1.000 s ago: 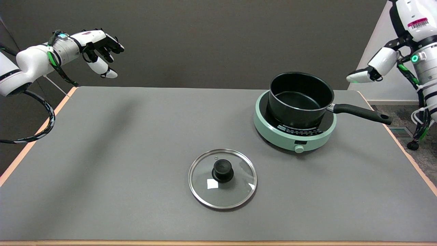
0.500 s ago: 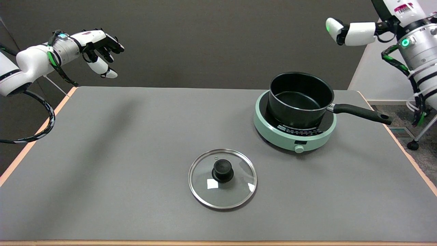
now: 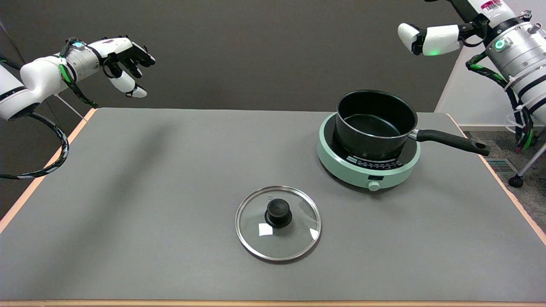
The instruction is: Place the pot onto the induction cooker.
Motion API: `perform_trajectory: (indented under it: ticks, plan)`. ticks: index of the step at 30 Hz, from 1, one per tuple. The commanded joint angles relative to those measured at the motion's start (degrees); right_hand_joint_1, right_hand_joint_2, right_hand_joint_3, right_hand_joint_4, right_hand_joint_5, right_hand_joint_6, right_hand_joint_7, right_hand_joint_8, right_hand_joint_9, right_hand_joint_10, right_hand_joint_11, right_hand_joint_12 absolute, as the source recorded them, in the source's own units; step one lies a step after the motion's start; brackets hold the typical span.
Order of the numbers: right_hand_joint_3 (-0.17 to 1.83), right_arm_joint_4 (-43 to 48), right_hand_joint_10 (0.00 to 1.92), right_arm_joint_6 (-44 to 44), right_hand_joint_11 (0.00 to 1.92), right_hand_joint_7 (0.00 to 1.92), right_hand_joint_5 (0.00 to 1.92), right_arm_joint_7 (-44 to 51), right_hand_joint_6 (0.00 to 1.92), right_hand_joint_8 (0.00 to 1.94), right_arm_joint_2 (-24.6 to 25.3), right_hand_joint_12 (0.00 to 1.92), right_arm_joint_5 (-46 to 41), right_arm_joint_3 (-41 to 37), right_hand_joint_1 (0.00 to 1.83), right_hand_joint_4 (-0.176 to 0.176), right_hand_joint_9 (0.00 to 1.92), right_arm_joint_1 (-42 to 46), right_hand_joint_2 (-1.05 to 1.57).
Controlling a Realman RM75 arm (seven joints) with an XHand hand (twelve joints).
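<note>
- Black pot (image 3: 375, 123) sits upright on the round mint-green induction cooker (image 3: 367, 172), its base inside the dark cooking ring, so by the look of it the placing is already done.
- Its long black handle (image 3: 452, 142) sticks out to the picture's right, past the cooker's rim and out over the grey table (image 3: 149, 204) toward the right edge; that is the pot's long axis, roughly level and angled a little toward the near side.
- White right arm (image 3: 509, 51) shows at the upper right, raised well above the table; a white part of it with a green light (image 3: 426, 34) juts toward the picture's left, higher than the pot and apart from it.
- I can make out the right hand itself in this view, at the upper right and partly past the frame's top edge; it is released, not clenched. Nothing is touching the pot or its handle.
- From the arm, the pot lies below and toward the picture's left, with the handle's free end as the nearest part; if any nudge were wanted, I judge the right arm far better placed than the left.
- Left hand (image 3: 126, 57) hangs in the air at the upper left, well apart from the pot.
- Glass lid (image 3: 278, 222) with a black knob lies flat on the table nearer the camera, well apart from the cooker.
</note>
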State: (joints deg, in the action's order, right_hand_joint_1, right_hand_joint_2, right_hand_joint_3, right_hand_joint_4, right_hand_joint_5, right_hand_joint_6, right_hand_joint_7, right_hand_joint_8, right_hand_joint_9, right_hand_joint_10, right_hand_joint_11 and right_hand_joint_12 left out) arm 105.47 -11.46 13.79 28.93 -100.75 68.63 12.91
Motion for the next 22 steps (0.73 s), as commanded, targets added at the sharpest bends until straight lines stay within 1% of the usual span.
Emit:
perform_trajectory:
  ticks: [1, 3, 5, 6, 9, 13, 16, 18, 20, 22]
  plan:
    - [1.01, 1.55, 0.31, -14.86, 0.39, 0.51, 0.44, 1.65, 0.19, 0.17, 0.14, 0.84, 19.08, 8.91, 0.84, 0.059, 0.53, 0.88, 0.53]
    - [1.0, 1.14, 0.38, -16.34, 0.47, 0.6, 0.5, -2.17, 0.22, 0.18, 0.19, 1.02, 25.01, 10.36, 0.85, 0.091, 0.61, 1.21, 0.54]
    - [0.97, 1.23, 0.43, -15.33, 0.5, 0.64, 0.55, -7.38, 0.25, 0.2, 0.11, 1.14, 26.45, 11.72, 0.85, 0.111, 0.65, 0.5, 0.56]
    - [0.96, 1.31, 0.45, -15.12, 0.52, 0.66, 0.56, -10.1, 0.26, 0.2, -0.13, 1.19, 26.95, 12.86, 0.85, 0.115, 0.66, -0.36, 0.56]
    - [0.95, 1.57, 0.46, -15.01, 0.54, 0.67, 0.57, -15.21, 0.28, 0.21, -0.56, 1.21, 30.26, 16.76, 0.85, 0.119, 0.67, -2.52, 0.56]
    - [0.93, 1.92, 0.45, -14.75, 0.54, 0.67, 0.58, -16.64, 0.27, 0.23, -0.65, 1.2, 33.04, 19.33, 0.84, 0.118, 0.69, -3.05, 0.58]
    - [0.95, 2.2, 0.47, -12.89, 0.53, 0.67, 0.57, -16.37, 0.27, 0.21, -0.51, 1.2, 33.04, 22.43, 0.85, 0.106, 0.68, -4.82, 0.56]
    - [0.96, 1.99, 0.46, -9.36, 0.51, 0.66, 0.55, -16.16, 0.25, 0.2, 1.19, 1.17, 32.87, 27.52, 0.85, 0.096, 0.66, -10.06, 0.55]
    - [0.96, 1.18, 0.44, -5.6, 0.5, 0.64, 0.53, -15.93, 0.23, 0.19, 3.59, 1.14, 31.59, 34.41, 0.85, 0.09, 0.65, -15.89, 0.54]
    - [0.98, 0.57, 0.46, -2.87, 0.5, 0.62, 0.51, -15.44, 0.24, 0.19, 5.02, 1.1, 30.6, 37.41, 0.81, 0.089, 0.62, -18.94, 0.54]
